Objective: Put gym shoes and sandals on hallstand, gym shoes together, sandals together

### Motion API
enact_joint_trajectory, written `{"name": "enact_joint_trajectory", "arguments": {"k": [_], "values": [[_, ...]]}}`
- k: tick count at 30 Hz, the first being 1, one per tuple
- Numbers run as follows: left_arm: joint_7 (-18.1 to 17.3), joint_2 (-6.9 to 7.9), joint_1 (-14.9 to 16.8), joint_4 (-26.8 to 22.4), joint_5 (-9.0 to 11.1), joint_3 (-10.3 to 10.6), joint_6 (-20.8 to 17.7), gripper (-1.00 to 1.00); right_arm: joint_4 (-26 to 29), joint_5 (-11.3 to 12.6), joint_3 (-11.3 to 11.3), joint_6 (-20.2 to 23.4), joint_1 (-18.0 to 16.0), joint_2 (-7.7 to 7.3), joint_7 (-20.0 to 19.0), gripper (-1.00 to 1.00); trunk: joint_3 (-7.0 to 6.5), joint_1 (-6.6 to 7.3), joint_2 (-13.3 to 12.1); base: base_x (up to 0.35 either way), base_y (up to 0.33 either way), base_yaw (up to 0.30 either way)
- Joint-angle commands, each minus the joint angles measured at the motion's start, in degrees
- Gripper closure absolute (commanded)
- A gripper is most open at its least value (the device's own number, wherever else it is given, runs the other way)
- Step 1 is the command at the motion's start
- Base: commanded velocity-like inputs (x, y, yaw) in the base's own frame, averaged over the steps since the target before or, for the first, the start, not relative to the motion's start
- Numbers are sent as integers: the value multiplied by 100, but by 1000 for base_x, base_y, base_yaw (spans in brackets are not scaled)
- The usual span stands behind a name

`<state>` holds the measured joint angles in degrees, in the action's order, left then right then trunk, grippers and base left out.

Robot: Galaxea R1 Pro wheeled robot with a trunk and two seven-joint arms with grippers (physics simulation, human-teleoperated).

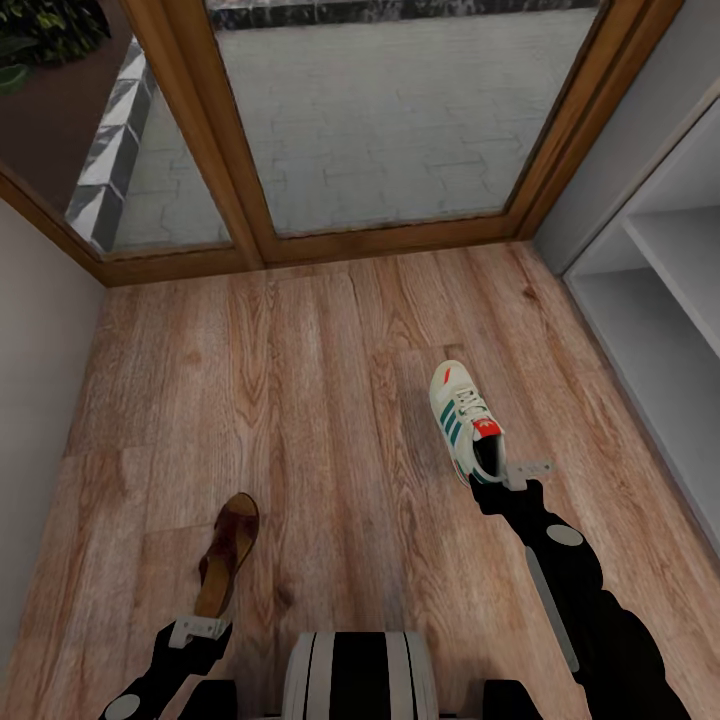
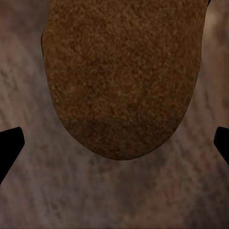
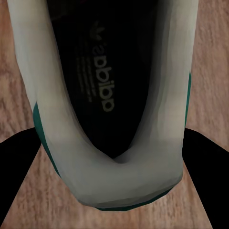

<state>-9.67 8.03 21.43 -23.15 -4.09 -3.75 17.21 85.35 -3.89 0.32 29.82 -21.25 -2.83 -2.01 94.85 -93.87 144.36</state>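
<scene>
A two-armed robot stands at the end of a corridor, facing a glazed door [image 1: 380,120], with one arm lowered to each of two pieces of footwear. The right gripper [image 1: 510,475] is at the heel of a sneaker [image 1: 462,415] that points toe-away from the robot; in the right wrist view its dark fingers [image 3: 205,162] sit on either side of the heel collar, close against the shoe, holding it. The left gripper [image 1: 200,630] is at the heel end of a brown sandal [image 1: 228,555]; in the left wrist view its fingers [image 2: 9,148] stand wide apart, well outside the sandal's rounded end, so nothing is held there yet. Both approaches come from the heel, likely because that end faces the robot and offers a narrow part to pinch. The pale-grey shoe rack [image 1: 650,330] stands along the wall to the robot's right, its visible shelves bare, near the sneaker. Only the sandal appears to rest on the floor, with the sneaker held just above it, so the job looks to be at the picking-up stage.
</scene>
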Motion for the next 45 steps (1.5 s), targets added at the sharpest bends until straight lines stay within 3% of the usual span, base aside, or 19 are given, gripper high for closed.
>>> {"name": "enact_joint_trajectory", "arguments": {"k": [1, 26, 27, 45], "values": [[-35, -3, 2, 5, -41, -43, 19, -100, 8, -42, 3, 33, -2, -1, -21, 100, 3, 1, 1, 25, 0, 0], [-35, -12, 3, -2, -30, -47, 19, -100, 15, -42, 3, 33, -2, -3, -19, 100, 3, 1, 1, 48, 0, 0], [-35, -9, 2, 0, -30, -47, 19, 100, 16, -42, 2, 33, -2, -2, -19, 100, 3, 1, 1, 0, 0, 0], [-34, -4, 3, -45, -24, -47, 19, 100, 16, -42, 2, 33, -2, -1, -21, 100, 3, 1, 1, 0, 0, 0]]}}
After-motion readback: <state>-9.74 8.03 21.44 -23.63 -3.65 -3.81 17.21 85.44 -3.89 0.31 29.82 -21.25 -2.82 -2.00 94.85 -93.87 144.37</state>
